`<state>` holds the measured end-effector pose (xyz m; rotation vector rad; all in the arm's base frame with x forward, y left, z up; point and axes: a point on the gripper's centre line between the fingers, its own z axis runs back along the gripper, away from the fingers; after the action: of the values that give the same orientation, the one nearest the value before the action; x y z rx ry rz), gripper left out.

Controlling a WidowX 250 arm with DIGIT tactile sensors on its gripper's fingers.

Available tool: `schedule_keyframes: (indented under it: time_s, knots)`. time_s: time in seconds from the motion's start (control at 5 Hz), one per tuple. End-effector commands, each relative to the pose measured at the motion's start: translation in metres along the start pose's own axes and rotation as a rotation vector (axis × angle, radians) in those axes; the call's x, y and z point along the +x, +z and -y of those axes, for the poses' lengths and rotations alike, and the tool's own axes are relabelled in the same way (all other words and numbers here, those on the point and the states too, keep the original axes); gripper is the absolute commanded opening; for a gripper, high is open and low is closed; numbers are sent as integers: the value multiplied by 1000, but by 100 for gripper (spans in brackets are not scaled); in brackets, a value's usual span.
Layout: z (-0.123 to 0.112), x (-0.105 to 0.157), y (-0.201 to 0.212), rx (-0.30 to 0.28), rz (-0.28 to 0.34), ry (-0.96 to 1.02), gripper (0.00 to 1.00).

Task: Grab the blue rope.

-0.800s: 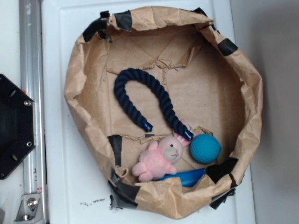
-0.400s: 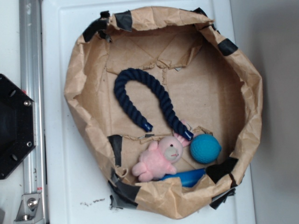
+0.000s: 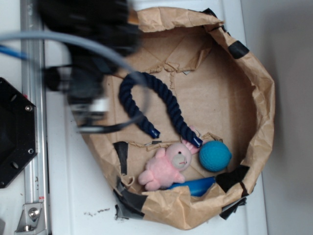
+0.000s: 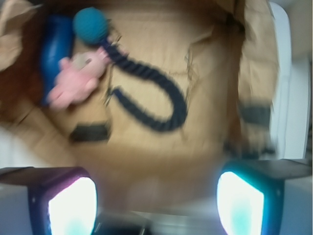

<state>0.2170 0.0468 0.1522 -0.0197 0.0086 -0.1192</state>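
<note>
Newly arrived, the open-jawed end effector (image 4: 155, 198) hovers above the paper basin (image 3: 257, 98) holding blue rope (image 3: 161, 100), bunny (image 3: 168, 166), ball (image 3: 215, 155).

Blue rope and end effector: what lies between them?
In the wrist view, only bare brown paper lies between the open end effector and the blue rope.

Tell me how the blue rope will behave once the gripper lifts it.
The blue rope lies bent in an arch, so it is likely floppy: grabbed at the bend, both capped ends would probably dangle. Its thick twisted strands should give the gripper decent friction, so slipping seems unlikely. It looks light for its length.
</note>
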Motion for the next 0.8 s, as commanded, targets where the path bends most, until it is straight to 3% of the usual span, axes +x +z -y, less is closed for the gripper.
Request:
schedule_keyframes:
  time_s: [0.0, 0.4, 0.6]
  knots:
    - [6, 70, -74, 122, 64, -362, 100]
    - [27, 69, -96, 130, 45, -521, 100]
    - [22, 72, -105, 114, 28, -523, 100]
